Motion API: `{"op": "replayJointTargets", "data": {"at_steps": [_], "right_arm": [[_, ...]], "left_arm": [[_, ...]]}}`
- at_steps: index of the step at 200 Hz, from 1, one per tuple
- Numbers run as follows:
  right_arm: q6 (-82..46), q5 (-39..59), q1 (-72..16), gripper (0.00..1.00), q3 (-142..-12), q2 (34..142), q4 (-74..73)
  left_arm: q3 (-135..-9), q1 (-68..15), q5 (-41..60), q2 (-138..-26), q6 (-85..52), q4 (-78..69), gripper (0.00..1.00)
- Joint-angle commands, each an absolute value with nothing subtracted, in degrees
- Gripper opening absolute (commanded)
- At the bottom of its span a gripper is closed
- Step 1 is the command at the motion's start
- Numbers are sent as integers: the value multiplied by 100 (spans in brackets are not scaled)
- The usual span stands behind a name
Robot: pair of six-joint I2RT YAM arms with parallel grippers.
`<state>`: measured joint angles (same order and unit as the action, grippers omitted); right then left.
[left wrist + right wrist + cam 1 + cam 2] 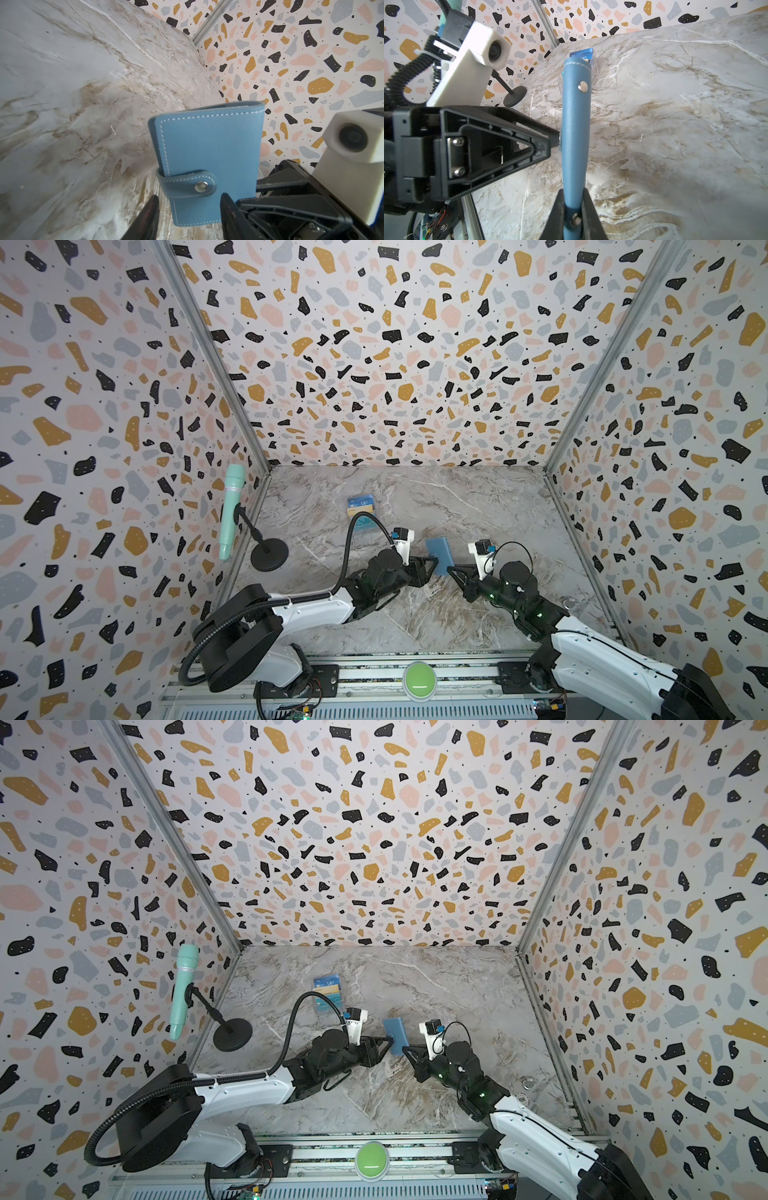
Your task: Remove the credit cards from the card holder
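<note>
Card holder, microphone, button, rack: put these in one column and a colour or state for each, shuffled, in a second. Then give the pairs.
Column one:
1. card holder
2. microphone
3. button
4. rack

Column two:
A. clear plastic
B. bright green
C. blue, snapped shut
D. mint green

Pairs: 1-C, 2-D, 3-B, 4-A.

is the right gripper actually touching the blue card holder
Touching. The right wrist view shows the right gripper with its two jaws closed against both faces of the card holder, pinching the end nearest the camera with no gap.
</note>
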<state>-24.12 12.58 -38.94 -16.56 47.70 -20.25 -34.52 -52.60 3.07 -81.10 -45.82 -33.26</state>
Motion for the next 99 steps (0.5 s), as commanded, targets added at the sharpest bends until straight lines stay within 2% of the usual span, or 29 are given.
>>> {"op": "replayJointTargets", "data": {"at_steps": [1,40,68,99], "right_arm": [[-2226,1177,-3979,0,-1727,4698,-2347],[-2108,1205,-4111,0,-1757,4683,-2353],[-2034,1253,-4181,0,-1723,4637,-2380],[-1992,1275,-4244,0,-1704,4640,-2410]], "left_arm": [[-3594,-5231,495,-8190,-4662,-3690,50],[-3581,-5206,366,-8248,-4736,-3700,47],[-3543,-5200,223,-8176,-4755,-3687,40],[-3550,-5177,108,-8116,-4685,-3560,39]]}}
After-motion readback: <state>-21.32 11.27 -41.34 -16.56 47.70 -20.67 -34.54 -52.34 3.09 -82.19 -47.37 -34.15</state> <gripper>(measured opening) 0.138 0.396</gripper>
